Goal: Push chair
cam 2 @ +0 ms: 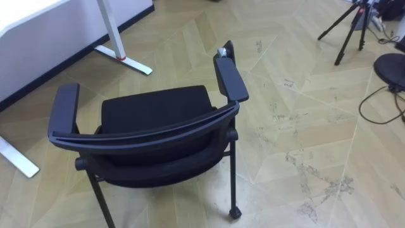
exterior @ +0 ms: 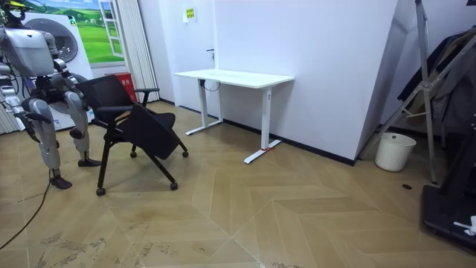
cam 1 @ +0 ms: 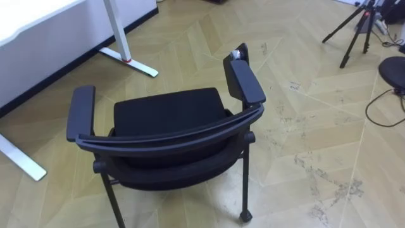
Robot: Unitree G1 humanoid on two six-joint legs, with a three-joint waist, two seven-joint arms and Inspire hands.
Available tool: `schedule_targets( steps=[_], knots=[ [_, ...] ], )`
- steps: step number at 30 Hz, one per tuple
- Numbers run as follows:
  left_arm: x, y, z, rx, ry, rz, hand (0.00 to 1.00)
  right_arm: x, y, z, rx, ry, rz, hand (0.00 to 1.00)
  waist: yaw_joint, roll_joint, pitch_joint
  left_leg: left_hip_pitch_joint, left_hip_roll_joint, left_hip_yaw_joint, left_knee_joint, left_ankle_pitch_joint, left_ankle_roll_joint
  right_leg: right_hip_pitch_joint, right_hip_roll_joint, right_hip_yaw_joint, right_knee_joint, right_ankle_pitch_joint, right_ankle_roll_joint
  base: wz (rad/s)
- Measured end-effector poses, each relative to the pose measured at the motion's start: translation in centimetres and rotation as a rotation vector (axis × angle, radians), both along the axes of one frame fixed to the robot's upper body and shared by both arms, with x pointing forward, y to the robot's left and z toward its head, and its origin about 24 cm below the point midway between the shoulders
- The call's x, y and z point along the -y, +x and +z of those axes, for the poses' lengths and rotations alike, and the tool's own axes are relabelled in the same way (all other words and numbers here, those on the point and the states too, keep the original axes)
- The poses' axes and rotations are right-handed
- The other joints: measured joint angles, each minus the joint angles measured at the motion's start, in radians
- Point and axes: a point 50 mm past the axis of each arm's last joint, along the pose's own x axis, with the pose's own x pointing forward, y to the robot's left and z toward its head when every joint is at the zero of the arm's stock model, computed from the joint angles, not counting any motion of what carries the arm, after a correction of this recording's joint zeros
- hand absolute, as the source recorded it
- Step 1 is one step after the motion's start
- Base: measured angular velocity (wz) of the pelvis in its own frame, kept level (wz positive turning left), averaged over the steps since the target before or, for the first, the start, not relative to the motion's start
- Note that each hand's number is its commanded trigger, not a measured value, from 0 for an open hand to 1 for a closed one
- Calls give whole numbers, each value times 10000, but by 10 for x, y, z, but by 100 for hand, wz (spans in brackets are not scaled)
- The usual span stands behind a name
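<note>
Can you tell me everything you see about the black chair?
The chair is all black. It has a flat padded seat, two padded armrests, a curved backrest that the eye views look down on from behind, and thin dark legs that look like metal, ending in small wheels. It stands upright on the wooden floor, near a white desk, with its seat empty. The robot stands just behind it.

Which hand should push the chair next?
Left, probably: the chair sits left of centre in the eye view, so its backrest is a shorter reach for the left hand.
</note>
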Motion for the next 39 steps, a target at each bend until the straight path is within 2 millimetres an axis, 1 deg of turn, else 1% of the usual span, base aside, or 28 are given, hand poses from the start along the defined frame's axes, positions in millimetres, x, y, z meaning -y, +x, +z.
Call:
schedule_targets(
  steps=[8,14,18,23,26,29,33,35,36,39],
  knots=[
    [-1,1,0,-53,375,-246,0,0,-1,0,33,84,-283,0,3,-13,-7,21,-5,5,-93,2,-1,-1,0,16,2,0,0,0],
    [-3,-3,1,-173,712,-74,0,-1,-3,-1,-50,92,-506,0,4,-37,-21,53,-14,-3,-81,4,-1,12,-1,12,-6,-2,4,0],
    [-4,-7,1,-295,966,53,0,-1,-6,-1,-173,48,-664,0,6,-43,-15,57,-15,-4,-80,4,-1,17,-3,16,-8,-5,7,0],
    [-4,-8,1,-315,1031,89,0,-1,-5,-1,-186,-21,-682,0,22,-31,-10,45,-14,3,-75,4,-2,15,-3,23,-8,-12,18,0],
    [-4,-6,1,-238,1029,70,0,-1,-4,-1,-167,-7,-680,0,13,-41,-9,25,-13,1,-123,4,-2,0,-3,16,-8,-13,19,0],
    [-4,0,2,-7,1026,59,0,-1,-1,-1,-160,-7,-587,0,-3,-65,-16,-36,-14,-4,-101,4,-2,-58,-3,-1,-14,-15,22,0],
    [-3,14,4,379,1021,-18,0,-2,0,-1,-150,55,-403,0,24,-86,-59,-41,-12,-26,-53,4,-3,-58,-7,-14,-14,-15,23,0],
    [-3,18,4,550,1000,-60,0,-3,1,-1,-118,128,-319,0,31,-114,-51,6,-14,-23,-65,4,-3,-24,-12,-18,-14,-15,23,0],
    [-3,17,4,595,950,-61,0,-3,1,-2,-114,158,-278,0,35,-146,-15,28,-15,-21,-73,4,-3,-5,-12,-19,-14,-15,23,0],
    [-3,19,5,665,818,-69,0,-3,2,-2,-190,115,-26,0,38,-184,4,27,-17,-15,-76,4,-3,-5,-12,-15,-14,-20,32,0]
  ],
)
